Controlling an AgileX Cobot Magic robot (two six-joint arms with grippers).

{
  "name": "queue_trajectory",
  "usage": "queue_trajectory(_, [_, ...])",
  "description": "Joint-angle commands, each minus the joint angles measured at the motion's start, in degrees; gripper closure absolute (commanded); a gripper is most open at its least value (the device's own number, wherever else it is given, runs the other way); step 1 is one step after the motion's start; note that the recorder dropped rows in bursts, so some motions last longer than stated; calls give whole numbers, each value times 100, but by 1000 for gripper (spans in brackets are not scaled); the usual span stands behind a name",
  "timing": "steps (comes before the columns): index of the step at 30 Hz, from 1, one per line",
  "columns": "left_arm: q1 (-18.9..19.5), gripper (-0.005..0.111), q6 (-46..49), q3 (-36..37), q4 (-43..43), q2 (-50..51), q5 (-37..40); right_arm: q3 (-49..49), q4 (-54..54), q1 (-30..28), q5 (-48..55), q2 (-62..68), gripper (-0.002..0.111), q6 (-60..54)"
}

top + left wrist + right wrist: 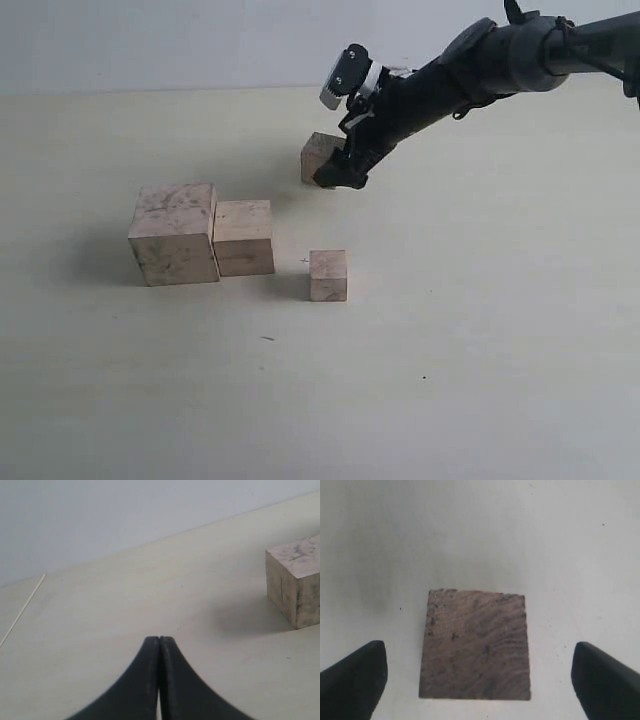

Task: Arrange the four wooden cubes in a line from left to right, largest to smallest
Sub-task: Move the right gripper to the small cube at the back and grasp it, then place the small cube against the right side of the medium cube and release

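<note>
— Four wooden cubes on the pale surface [450, 380]. Where does each one stand?

— The largest cube [175, 233], with dark mottled faces, is at the left. The second cube [245, 237] stands on its right, side against side.

— And the other two?

— They look close in size, and I cannot tell which is smaller. The far cube [318, 155] sits farther back, apart from the pair. The lone cube [328, 275] is near the second cube's right, with a gap between them.

— The hands?

— The right hand [338, 175] is down over the far cube with its fingers [355, 672] spread wide. One finger is on each side, and bare surface shows between wood and finger, so nothing is clamped. The left hand [160, 642] has its fingers pressed together and empty, high over the surface, with the largest cube off to one side.
</note>
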Motion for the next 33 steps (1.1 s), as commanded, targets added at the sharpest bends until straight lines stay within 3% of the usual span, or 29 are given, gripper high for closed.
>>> queue_trajectory(1, [-38, 107, -19, 2, 5, -29, -77, 23, 243, -27, -54, 18, 25, -281])
queue_trajectory(10, [-38, 107, -19, 2, 5, -29, -77, 23, 290, -27, 307, 81, 62, -251])
queue_trajectory(17, [-38, 107, -19, 2, 5, -29, -77, 23, -592, -27, 1041, -415, 108, 105])
queue_trajectory(24, [-38, 107, -19, 2, 5, -29, -77, 34, -1164, 79, 2139, -532, 108, 322])
queue_trajectory(28, [-38, 107, -19, 2, 5, -29, -77, 29, -1554, 524, 2149, -532, 108, 359])
queue_trajectory(33, [-38, 107, -19, 2, 5, -29, -77, 397, -1711, 671, 1984, -532, 108, 477])
